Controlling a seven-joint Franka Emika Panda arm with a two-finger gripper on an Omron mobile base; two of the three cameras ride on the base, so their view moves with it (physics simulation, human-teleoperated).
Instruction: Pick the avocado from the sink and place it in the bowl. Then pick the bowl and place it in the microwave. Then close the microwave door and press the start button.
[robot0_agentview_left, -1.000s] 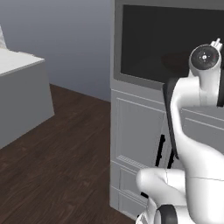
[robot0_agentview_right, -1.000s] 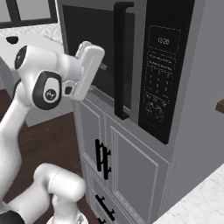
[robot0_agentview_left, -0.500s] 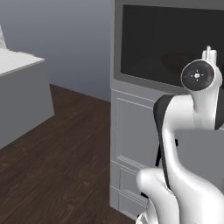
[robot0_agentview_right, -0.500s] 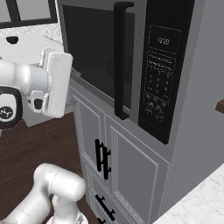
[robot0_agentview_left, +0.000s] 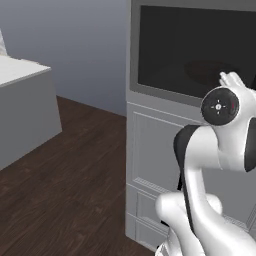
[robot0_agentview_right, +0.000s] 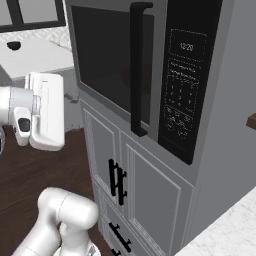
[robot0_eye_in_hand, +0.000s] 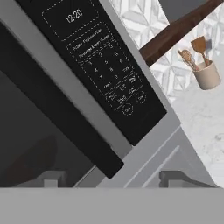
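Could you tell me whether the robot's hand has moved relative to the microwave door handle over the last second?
Yes. In the right base view the hand has swung left, away from the microwave door handle.

The microwave (robot0_agentview_right: 150, 80) has a matt grey casing, and the microwave door (robot0_agentview_right: 107, 60) is glossy dark glass with faint reflections. Its handle (robot0_agentview_right: 137, 70) is smooth black, like plastic. The control panel (robot0_eye_in_hand: 103, 70), straight ahead of the claw, is glossy black with pale printed keys. Cabinet doors (robot0_agentview_right: 145, 195) below are matt painted grey with black metal-looking pulls. The floor (robot0_agentview_left: 65, 190) is dark wood planking. Beyond the panel, wooden utensils (robot0_eye_in_hand: 194, 52) stand in a matt beige crock (robot0_eye_in_hand: 208, 75).
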